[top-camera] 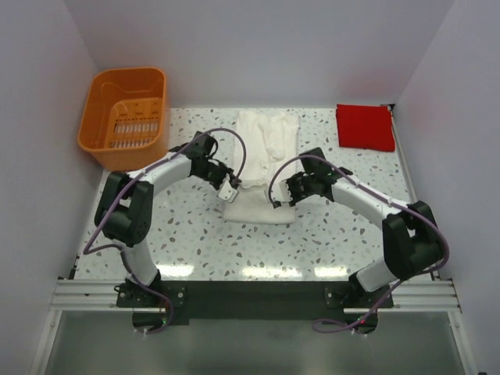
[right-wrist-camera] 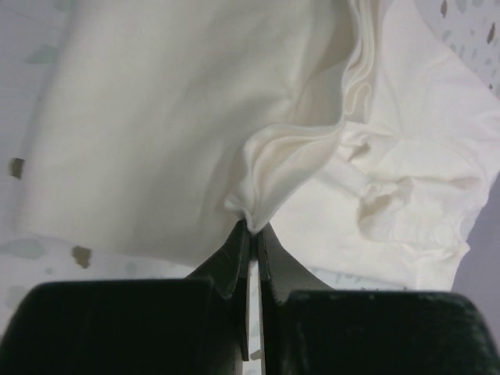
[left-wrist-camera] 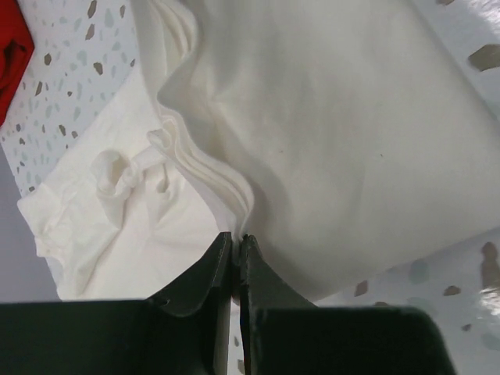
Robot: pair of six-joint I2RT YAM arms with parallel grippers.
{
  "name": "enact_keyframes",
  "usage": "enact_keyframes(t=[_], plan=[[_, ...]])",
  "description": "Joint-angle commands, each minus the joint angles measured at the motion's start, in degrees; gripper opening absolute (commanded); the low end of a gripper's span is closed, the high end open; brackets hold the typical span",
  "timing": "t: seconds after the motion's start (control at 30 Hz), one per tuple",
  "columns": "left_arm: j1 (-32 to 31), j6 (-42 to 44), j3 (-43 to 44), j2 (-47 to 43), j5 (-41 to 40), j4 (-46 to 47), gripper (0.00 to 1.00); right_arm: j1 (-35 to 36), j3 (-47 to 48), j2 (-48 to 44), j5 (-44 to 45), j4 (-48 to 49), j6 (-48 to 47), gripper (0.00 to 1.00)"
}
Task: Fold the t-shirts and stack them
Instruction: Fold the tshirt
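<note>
The cream-white t-shirt [top-camera: 266, 137] lies lengthwise at the table's middle, its near part doubled over into a thick fold. My left gripper [top-camera: 232, 186] is at that fold's left side. In the left wrist view it [left-wrist-camera: 237, 237] is shut on the layered edge of the white t-shirt [left-wrist-camera: 328, 117]. My right gripper [top-camera: 280, 195] is at the fold's right side. In its own view it [right-wrist-camera: 254, 227] is shut on a pinched tuck of the white t-shirt [right-wrist-camera: 156, 117]. The red t-shirt [top-camera: 365, 126] lies as a flat square at the back right, apart from both grippers, and its corner [left-wrist-camera: 11, 55] shows in the left wrist view.
An orange slotted basket [top-camera: 125, 109] stands at the back left corner. White walls close in the speckled table [top-camera: 195, 242] on three sides. The arms' base rail [top-camera: 250, 295] runs along the near edge.
</note>
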Motion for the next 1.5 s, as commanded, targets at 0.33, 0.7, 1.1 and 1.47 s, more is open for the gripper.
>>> enact_keyframes(t=[0.33, 0.7, 1.1, 1.47], plan=[[4.75, 5.83, 23.68, 18.12, 3.69, -2.60, 0.00, -6.76, 16.83, 16.08, -4.52, 4.04, -5.73, 0.00], [5.45, 5.40, 26.50, 22.52, 4.04, 1.00, 0.00, -7.82, 19.92, 19.86, -4.17, 3.07, -6.26, 0.00], [5.89, 2.94, 27.99, 25.78, 2.64, 5.13, 0.19, -7.91, 21.50, 24.87, 2.15, 4.83, -4.68, 0.02], [10.55, -38.80, 27.20, 22.80, -5.80, 35.55, 0.45, -11.07, 29.05, 27.25, 15.42, 11.07, 9.11, 0.48]])
